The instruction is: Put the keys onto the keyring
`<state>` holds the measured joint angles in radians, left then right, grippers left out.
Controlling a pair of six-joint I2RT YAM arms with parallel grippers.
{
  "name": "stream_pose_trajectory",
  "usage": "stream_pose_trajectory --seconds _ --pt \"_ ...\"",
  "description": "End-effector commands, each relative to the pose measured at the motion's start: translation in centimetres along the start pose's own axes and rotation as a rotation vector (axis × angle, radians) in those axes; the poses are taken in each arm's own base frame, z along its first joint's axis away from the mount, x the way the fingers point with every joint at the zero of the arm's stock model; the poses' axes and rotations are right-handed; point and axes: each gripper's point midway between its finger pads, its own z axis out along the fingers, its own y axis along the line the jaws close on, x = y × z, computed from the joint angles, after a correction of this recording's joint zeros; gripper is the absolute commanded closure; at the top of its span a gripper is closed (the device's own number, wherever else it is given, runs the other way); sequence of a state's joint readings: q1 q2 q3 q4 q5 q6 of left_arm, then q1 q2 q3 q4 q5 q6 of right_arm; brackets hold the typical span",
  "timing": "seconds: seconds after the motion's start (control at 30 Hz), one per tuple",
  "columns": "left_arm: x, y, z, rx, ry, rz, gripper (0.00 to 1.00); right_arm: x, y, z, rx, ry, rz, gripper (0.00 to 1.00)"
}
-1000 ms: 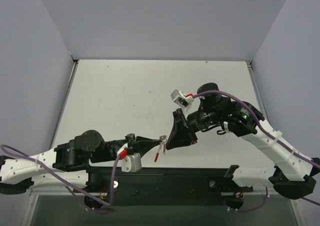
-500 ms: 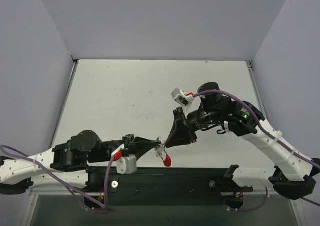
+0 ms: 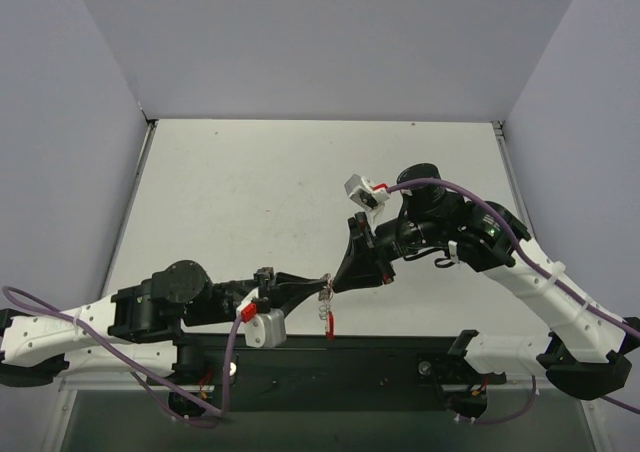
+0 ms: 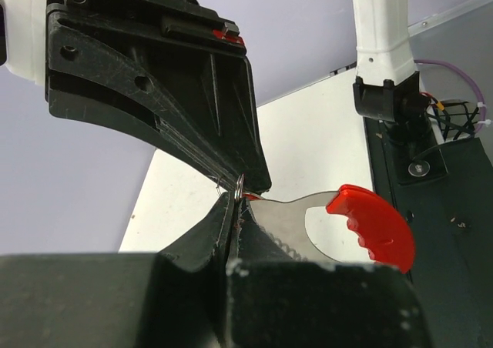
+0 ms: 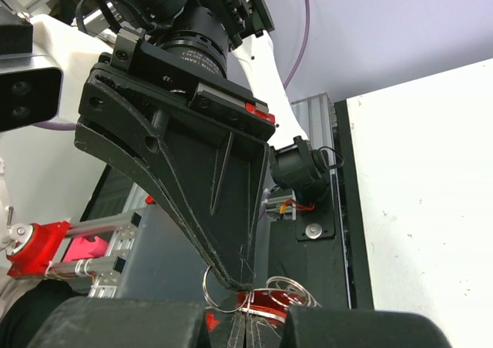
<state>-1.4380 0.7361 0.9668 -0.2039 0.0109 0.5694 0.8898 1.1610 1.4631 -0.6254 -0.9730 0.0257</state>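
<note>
My two grippers meet tip to tip above the table's near edge. The left gripper (image 3: 322, 285) (image 4: 235, 202) is shut on the keyring's thin silver ring (image 4: 240, 185) (image 5: 204, 291), seen edge-on between its fingertips. The keyring's flat silver piece and curved red band (image 4: 373, 225) hang below it (image 3: 328, 320). The right gripper (image 3: 336, 284) (image 5: 246, 321) is shut, and a small red bit, the key (image 4: 249, 196), shows pinched at its tip against the ring. In the right wrist view, red metal and silver wire loops crowd the fingertips, and the key's blade is hidden.
The white table (image 3: 250, 192) stretches away behind the grippers, with grey walls on three sides. A black base rail (image 3: 350, 357) runs along the near edge under both arms. The right arm's purple cable (image 3: 450, 187) arches over its wrist.
The hanging red band swung right and lower, then back under the fingertips. The left arm shifted back slightly and returned. Both grippers stayed shut, tips together.
</note>
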Motion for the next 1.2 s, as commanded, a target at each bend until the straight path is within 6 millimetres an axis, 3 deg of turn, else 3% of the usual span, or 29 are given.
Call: stream_pose_trajectory --seconds 0.0,0.83,1.17 --pt "-1.5 2.5 0.0 -0.094 -0.014 0.023 1.00 -1.3 1.7 -0.6 -0.052 -0.049 -0.063 1.00" --pt "0.2 3.1 -1.8 -0.142 0.059 0.019 1.00 -1.4 1.9 -0.4 -0.076 -0.042 -0.059 1.00" --pt "0.1 2.2 -1.5 -0.101 0.041 0.008 1.00 -1.1 1.7 -0.2 -0.064 -0.036 -0.056 1.00"
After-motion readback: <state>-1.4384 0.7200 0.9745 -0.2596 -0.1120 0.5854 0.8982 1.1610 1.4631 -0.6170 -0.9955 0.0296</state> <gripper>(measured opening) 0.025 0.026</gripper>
